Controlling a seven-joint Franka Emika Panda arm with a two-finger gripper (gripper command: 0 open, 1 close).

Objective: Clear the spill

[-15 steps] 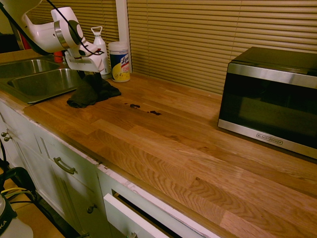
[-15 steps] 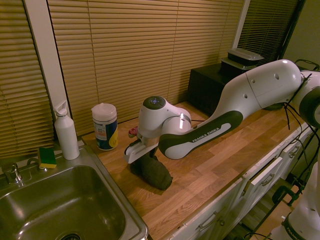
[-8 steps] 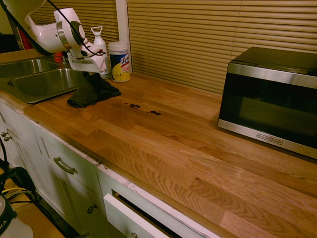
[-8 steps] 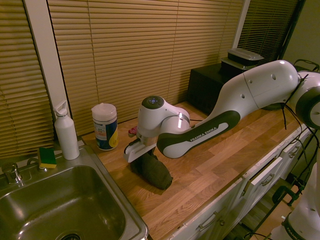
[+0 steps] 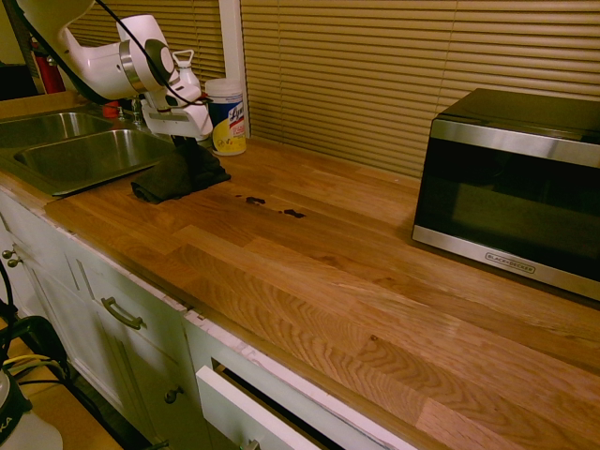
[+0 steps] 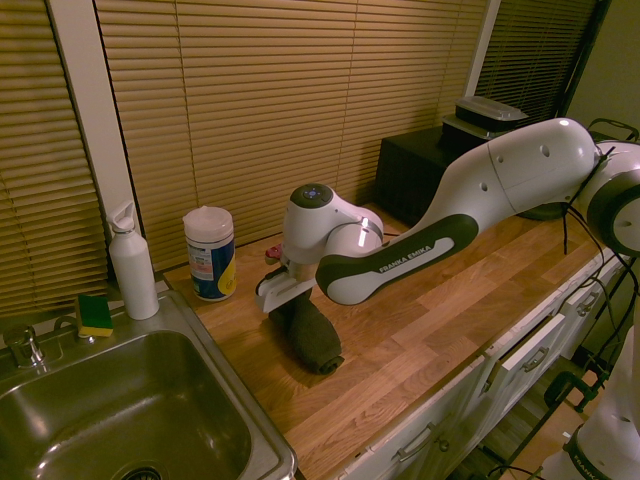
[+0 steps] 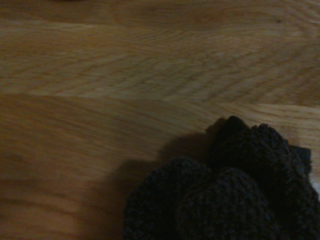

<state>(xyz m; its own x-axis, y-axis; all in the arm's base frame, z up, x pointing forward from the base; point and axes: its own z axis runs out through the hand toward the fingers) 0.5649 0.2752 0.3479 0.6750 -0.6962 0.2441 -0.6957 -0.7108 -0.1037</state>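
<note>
The spill [image 5: 255,200] is a short row of small dark blotches on the light wood counter, with another blotch [image 5: 293,214] further right. A black cloth [image 5: 173,175] lies crumpled just left of the spill, beside the sink. My gripper [image 5: 187,142] points down onto the cloth's top and is shut on it. In the second exterior view the cloth [image 6: 310,335] is bunched into a tall lump that reaches up into the gripper [image 6: 290,300], its lower end resting on the counter. The wrist view shows the cloth [image 7: 225,200] close up over bare wood.
A steel sink [image 5: 75,155] lies left of the cloth. A wipes canister [image 5: 226,115] and a white bottle [image 6: 132,262] stand at the back by the blinds, with a sponge [image 6: 95,313] on the sink rim. A microwave [image 5: 511,187] stands far right.
The fingers have closed on the cloth. The gripper has shifted a little toward the spill, and the cloth is still a bunched heap, much as before.
</note>
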